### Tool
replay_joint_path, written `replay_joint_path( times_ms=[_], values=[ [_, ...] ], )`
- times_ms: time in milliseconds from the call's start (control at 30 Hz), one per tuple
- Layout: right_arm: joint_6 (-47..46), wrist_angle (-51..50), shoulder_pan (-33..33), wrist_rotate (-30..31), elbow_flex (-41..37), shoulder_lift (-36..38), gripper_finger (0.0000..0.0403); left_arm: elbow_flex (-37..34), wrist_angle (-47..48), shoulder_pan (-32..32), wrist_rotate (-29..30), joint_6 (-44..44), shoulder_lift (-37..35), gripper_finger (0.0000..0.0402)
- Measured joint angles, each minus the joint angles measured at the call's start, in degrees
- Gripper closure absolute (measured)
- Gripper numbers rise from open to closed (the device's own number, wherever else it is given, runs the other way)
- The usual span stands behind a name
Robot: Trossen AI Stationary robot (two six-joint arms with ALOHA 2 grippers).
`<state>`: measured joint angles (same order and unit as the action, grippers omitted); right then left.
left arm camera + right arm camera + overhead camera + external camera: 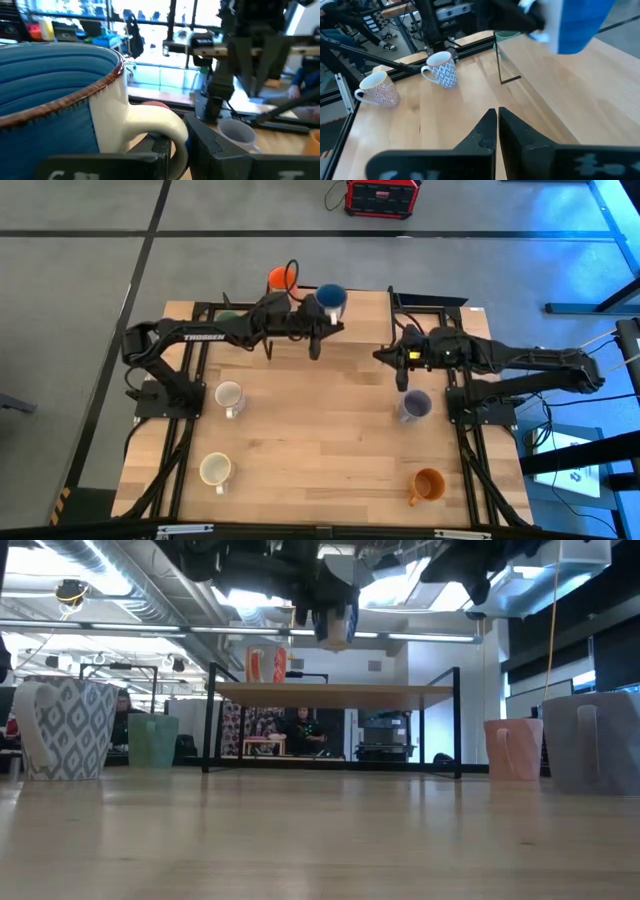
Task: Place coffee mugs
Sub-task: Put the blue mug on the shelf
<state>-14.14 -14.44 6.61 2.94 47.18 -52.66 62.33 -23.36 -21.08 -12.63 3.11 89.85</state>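
My left gripper is near the table's far edge, shut on the dark blue mug, which also shows in the low view as the mug. An orange-red mug stands on a raised shelf. On the tabletop stand a sage green mug, a white patterned mug, a cream mug, a lavender mug, an amber mug and a pink mug. My right gripper hovers shut, right of centre. My left gripper pinches the blue mug's white handle between its two fingers, coming level from the table's left. The mug stays upright, mouth up, and is lifted clear above the shelf.
The shelf's thin black legs stand on the far part of the table. Black frame rails run along both sides. The table's middle is bare wood. A red box sits on the floor beyond; people sit in the room behind.
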Motion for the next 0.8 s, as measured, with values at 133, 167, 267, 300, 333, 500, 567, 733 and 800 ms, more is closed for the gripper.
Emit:
replay_joint_path(
  times_ms=[133,167,267,300,333,500,567,733,800],
  values=[
    [2.3,-0.3,3.7,-4.2,0.0,0.0,0.0395,0.0,-0.4,-1.2,-0.4,1.0,0.1,0.0370],
    [2.6,-0.4,4.6,-5.2,0.0,0.0,0.0395,0.0,-0.4,-1.3,-0.4,0.7,0.1,0.0370],
    [3.7,-0.5,7.4,-8.2,0.0,0.0,0.0395,0.0,-0.4,-1.9,-0.4,-0.2,0.1,0.0370],
    [4.0,-0.5,8.2,-9.0,0.0,0.0,0.0395,0.0,-0.4,-2.2,-0.4,-0.1,0.1,0.0370],
    [4.1,-0.4,8.9,-9.7,0.0,0.0,0.0395,0.0,-0.5,-2.6,-0.4,0.3,0.4,0.0370],
    [5.4,-0.5,11.6,-12.2,0.0,0.0,0.0395,0.0,-0.8,-2.6,-2.1,1.0,4.4,0.0370],
    [5.5,-0.5,11.9,-12.6,0.0,0.0,0.0395,0.0,0.6,-2.6,-2.1,1.0,4.8,0.0370],
    [5.5,-0.7,11.8,-12.8,0.0,0.0,0.0395,0.0,0.4,-4.9,1.2,0.2,4.8,0.0370],
    [5.5,-0.7,11.8,-13.1,0.0,0.0,0.0395,0.0,0.7,-6.1,1.3,0.7,4.8,0.0370]
  ],
)
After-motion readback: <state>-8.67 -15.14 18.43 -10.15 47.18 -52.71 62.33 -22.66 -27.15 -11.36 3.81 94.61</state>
